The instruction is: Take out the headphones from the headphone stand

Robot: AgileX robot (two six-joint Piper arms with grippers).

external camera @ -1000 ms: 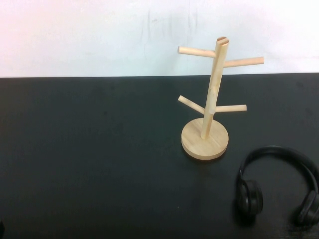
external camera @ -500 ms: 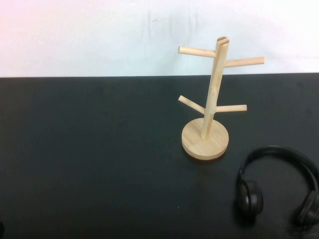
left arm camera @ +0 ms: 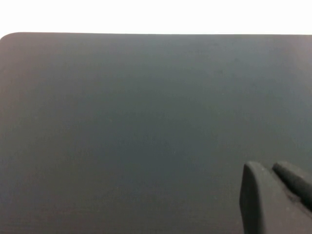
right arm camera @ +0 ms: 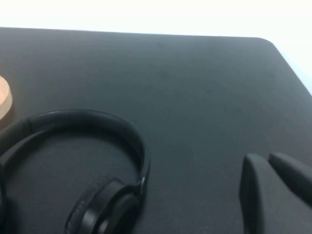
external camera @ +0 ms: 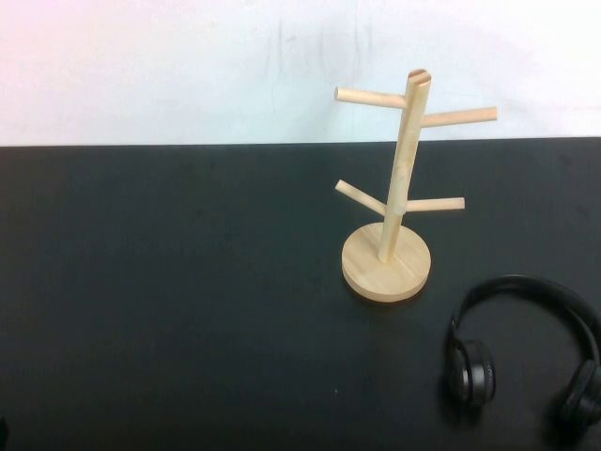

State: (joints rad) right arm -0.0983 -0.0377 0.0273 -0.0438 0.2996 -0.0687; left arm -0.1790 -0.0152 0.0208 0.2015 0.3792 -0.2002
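The black table (external camera: 169, 301) fills the scene, and the work looks done. The headphone stand (external camera: 394, 202) stands upright toward the table's far right, all four pegs bare, nothing hanging on it. The headphones (external camera: 521, 352) lie flat on the table near its near right corner, apart from the stand's round base, headband arched toward the far edge, ear cups toward the near edge. Nothing holds them. The right pincer (right arm camera: 275, 187) hovers over the table just beside the headphones, its two fingers pressed together, empty. The left pincer (left arm camera: 275, 195) sits over bare table on the left side, fingers likewise together, gripping nothing. By my read, only parking remains.
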